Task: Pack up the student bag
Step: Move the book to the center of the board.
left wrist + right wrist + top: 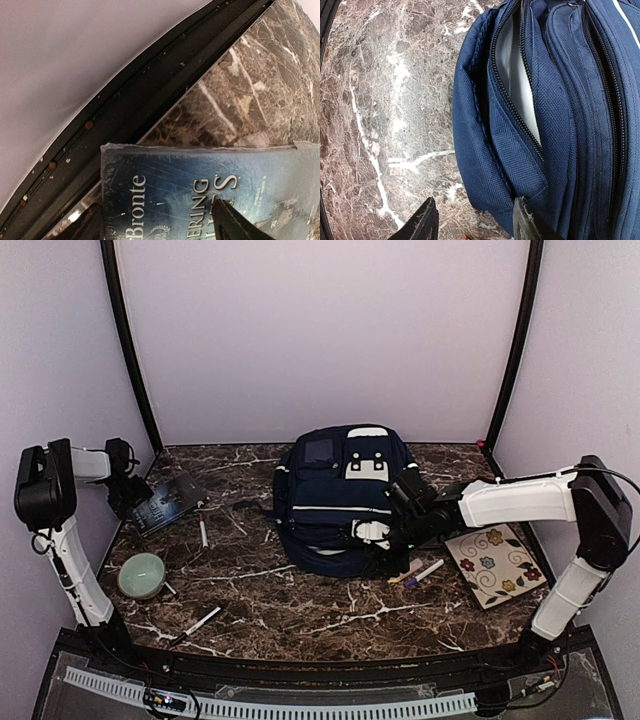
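While the right gripper point(475, 222) straddles the unzipped edge of the navy fabric student bag point(560, 125), clamping uncertain, the left gripper point(160, 225) gapes over a glossy blue paperback book point(190, 180) far left, seemingly for pickup.

Open table point(300, 590) was left before the student bag point(335, 500), broken by a white pen point(203, 620) near the front edge and markers by the bag's front right corner. The left side was taken up by a book point(168, 502) and a green bowl point(142, 575), the right by a flower-patterned square point(495, 565) near the bag.
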Available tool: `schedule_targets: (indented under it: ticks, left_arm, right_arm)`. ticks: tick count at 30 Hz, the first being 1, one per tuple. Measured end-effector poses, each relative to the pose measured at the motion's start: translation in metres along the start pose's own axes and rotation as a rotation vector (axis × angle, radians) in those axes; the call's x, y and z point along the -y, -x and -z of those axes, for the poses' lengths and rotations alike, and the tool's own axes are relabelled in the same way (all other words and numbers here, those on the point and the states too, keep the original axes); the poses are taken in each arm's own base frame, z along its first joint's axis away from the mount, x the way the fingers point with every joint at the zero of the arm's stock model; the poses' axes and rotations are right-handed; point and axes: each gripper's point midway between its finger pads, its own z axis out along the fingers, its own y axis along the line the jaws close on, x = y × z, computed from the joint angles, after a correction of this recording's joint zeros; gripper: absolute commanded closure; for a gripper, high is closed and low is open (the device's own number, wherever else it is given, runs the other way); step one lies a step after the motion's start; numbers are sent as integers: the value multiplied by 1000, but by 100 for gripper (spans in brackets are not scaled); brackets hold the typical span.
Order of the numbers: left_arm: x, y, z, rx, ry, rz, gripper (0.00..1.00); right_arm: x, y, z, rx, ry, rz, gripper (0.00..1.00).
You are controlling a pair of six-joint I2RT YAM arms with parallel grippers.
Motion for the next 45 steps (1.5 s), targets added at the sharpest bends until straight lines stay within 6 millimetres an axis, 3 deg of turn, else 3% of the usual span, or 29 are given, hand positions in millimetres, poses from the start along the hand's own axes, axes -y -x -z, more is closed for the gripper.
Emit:
schedule_targets:
  ticks: [8, 14, 19, 25, 33, 39, 42, 45]
  left_arm:
    - [31, 21, -17, 20, -108, -93, 32]
    - [69, 25, -26, 32, -194, -226, 33]
    - [122, 6, -25, 47, -259, -403, 37]
    - [161, -29, -15, 55, -292, -577, 42]
    - [168, -44, -1, 78, -165, -683, 43]
    - [160, -59, 12, 21, -62, -702, 40]
    - [164, -55, 18, 19, -71, -689, 41]
    - [185, -39, 30, 59, -128, -665, 40]
  right_arm:
    - [0, -2, -5, -10, 9, -2, 49]
    - [2, -3, -10, -19, 17, -5, 50]
    - [1, -3, -11, -21, 22, -7, 50]
    - [1, -3, -11, -22, 22, -7, 50]
    - [1, -3, -11, -23, 23, -8, 50]
    - [1, -2, -10, -23, 26, -9, 50]
    - [0, -2, -10, -24, 28, -9, 50]
    - [0, -2, -10, -26, 29, -8, 50]
